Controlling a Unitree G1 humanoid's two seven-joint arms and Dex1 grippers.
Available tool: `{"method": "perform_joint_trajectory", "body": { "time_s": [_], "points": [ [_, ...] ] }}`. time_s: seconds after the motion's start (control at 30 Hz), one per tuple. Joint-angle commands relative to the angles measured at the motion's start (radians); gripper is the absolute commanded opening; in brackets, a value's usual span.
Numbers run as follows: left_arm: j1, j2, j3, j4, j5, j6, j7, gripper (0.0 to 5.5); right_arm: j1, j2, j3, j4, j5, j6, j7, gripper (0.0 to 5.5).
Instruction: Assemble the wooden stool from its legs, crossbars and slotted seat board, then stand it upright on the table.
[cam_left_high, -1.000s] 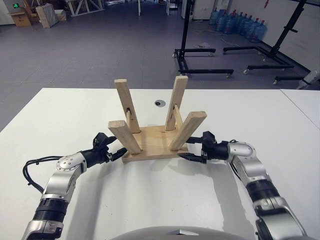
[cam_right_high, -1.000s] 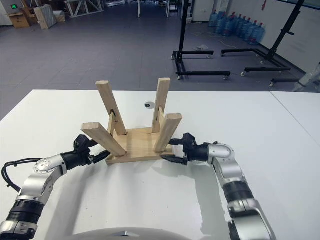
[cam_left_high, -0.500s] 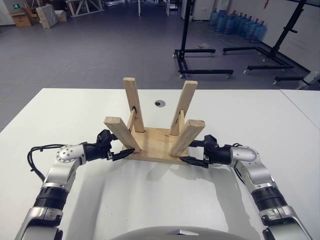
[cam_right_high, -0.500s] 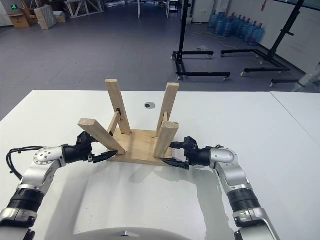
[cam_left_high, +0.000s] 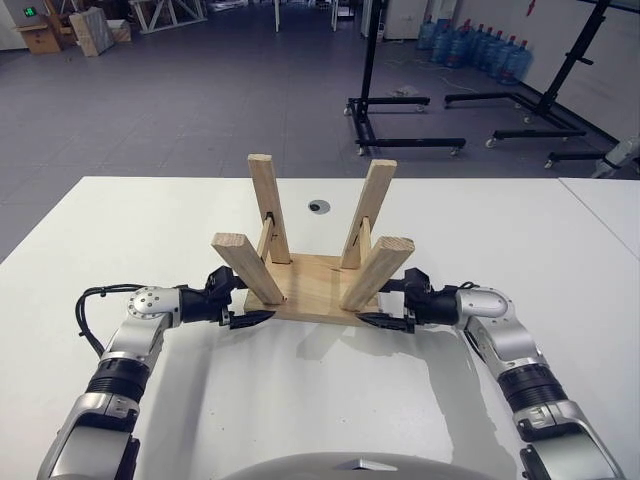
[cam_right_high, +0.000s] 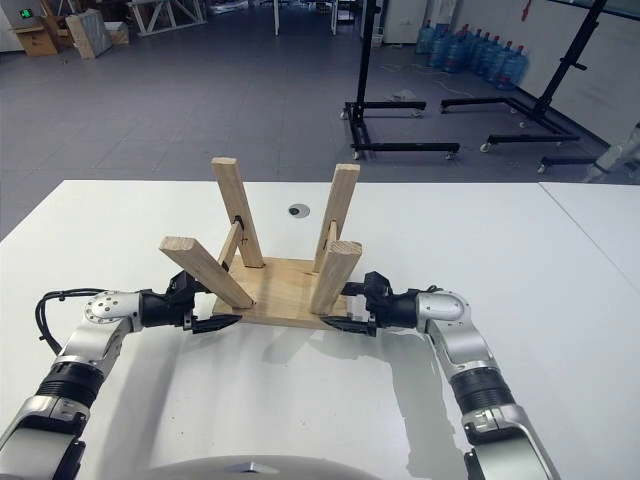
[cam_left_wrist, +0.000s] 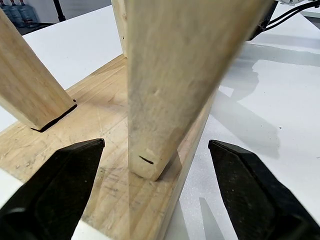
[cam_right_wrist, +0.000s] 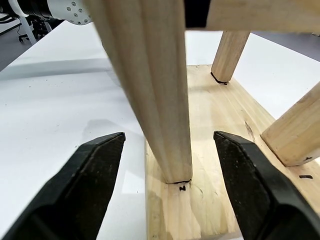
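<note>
White table (cam_left_high: 120, 230) in a big grey room. Left tool (cam_left_high: 246, 306) and right tool (cam_left_high: 385, 303) spread wide at the stool's (cam_left_high: 310, 285) edges, holding nothing.

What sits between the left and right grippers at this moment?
The upside-down stool fills the stretch from the left gripper to the right gripper; both eye views show it.

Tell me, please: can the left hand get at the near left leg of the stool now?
Probably yes. The left hand is open close to the near left leg, whose base on the seat board shows between its fingers; nothing stands in the way.
</note>
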Motion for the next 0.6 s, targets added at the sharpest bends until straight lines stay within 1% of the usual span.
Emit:
{"method": "perform_joint_trajectory", "body": {
  "time_s": [0.03, 0.07, 0.1, 0.13, 0.17, 0.27, 0.47, 0.53, 0.6],
  "points": [
    [-0.051, -0.008, -0.009, 0.012, -0.009, 0.004, -0.037, 3.81, -0.033, 0.023, -0.001, 0.008, 0.032, 0.008, 0.018, 3.28],
    [-0.056, -0.007, -0.008, 0.013, -0.011, 0.007, -0.046, 3.81, -0.036, 0.027, -0.001, 0.01, 0.036, 0.012, 0.022, 3.28],
    [-0.061, -0.006, -0.007, 0.015, -0.011, 0.01, -0.055, 3.64, -0.038, 0.029, 0.0, 0.014, 0.037, 0.013, 0.024, 3.31],
    [-0.066, -0.003, -0.006, 0.017, -0.014, 0.012, -0.069, 3.46, -0.041, 0.03, 0.0, 0.021, 0.038, 0.012, 0.029, 3.07],
    [-0.072, -0.001, -0.005, 0.018, -0.02, 0.017, -0.086, 3.36, -0.042, 0.029, 0.0, 0.026, 0.037, 0.01, 0.035, 2.99],
    [-0.08, 0.004, -0.005, 0.011, -0.038, 0.033, -0.133, 2.77, -0.048, 0.026, 0.0, 0.038, 0.033, 0.007, 0.051, 2.32],
    [-0.09, 0.0, -0.005, 0.019, -0.051, 0.056, -0.182, 1.91, -0.071, 0.026, 0.002, 0.063, 0.026, -0.004, 0.071, 1.31],
    [-0.086, -0.005, -0.01, 0.006, -0.061, 0.078, -0.201, 1.55, -0.073, 0.026, 0.004, 0.065, 0.025, -0.006, 0.079, 1.21],
    [-0.072, -0.009, -0.021, -0.009, -0.065, 0.094, -0.218, 1.46, -0.074, 0.024, 0.005, 0.067, 0.026, -0.007, 0.088, 1.18]
  ]
}}
